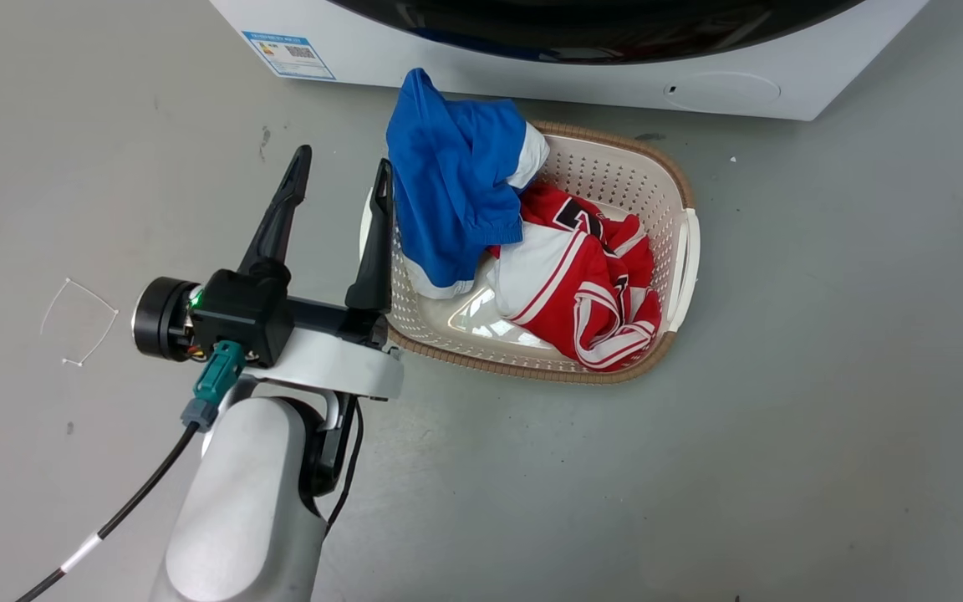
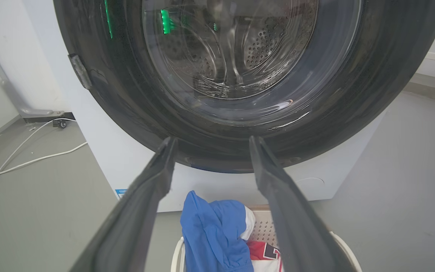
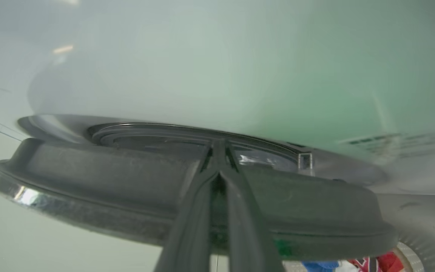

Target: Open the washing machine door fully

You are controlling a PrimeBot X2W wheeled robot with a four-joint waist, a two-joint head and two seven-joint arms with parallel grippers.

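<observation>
Grey floor (image 1: 782,418); white washing machine (image 1: 532,75) at the far edge, the glossy black washing machine door (image 2: 353,94) spanning its front; laundry basket (image 1: 682,242) just before it with a blue garment (image 1: 448,192) and a red jersey (image 1: 607,309); left gripper (image 1: 342,163) beside the basket, fingers wide, aimed at the door's lower rim; right gripper (image 3: 217,145) fingers narrow, tips meeting at the door's edge.

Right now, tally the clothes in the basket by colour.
blue garment, white trim: 1
red and white jersey: 1
Total: 2, both piled in the basket; anything buried under them can't be seen.
</observation>
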